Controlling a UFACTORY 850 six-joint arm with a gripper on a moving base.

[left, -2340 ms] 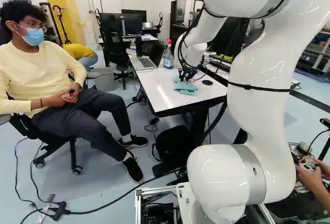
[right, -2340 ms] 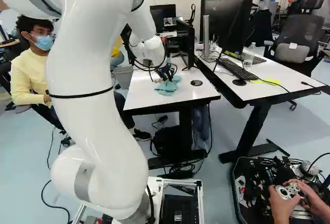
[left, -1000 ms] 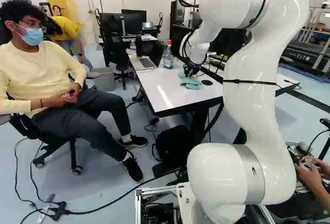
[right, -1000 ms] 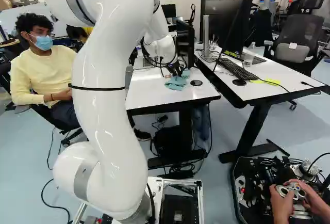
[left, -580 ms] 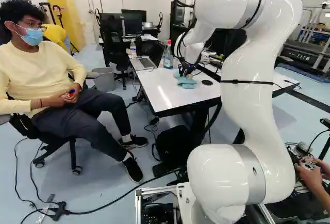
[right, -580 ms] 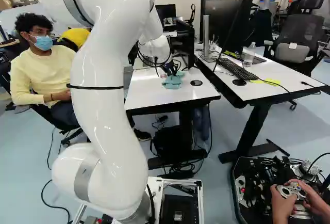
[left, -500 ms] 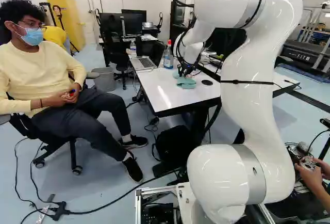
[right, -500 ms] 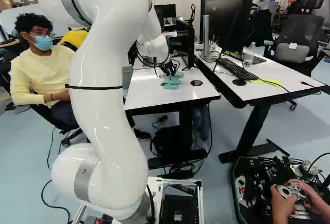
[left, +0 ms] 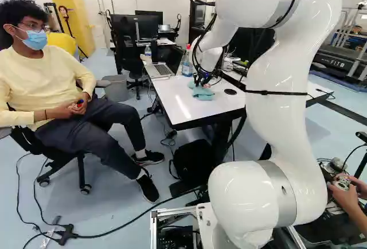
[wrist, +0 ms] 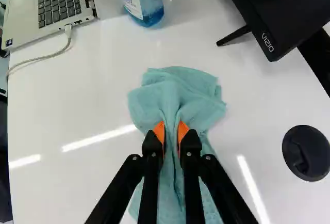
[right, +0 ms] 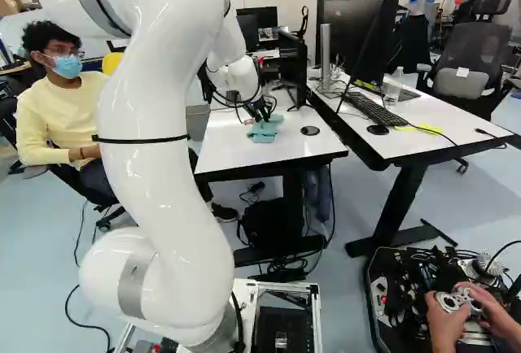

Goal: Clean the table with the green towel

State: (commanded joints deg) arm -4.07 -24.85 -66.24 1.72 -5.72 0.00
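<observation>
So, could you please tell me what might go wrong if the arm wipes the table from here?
The gripper pinches only a raised fold of the towel, so the cloth could bunch up or slip out under a firm wipe. A stroke straight ahead might nudge or tip the bottle of blue liquid, which stands beyond the towel. Swept toward the laptop, the towel could also snag the pale cable plugged into it.
</observation>
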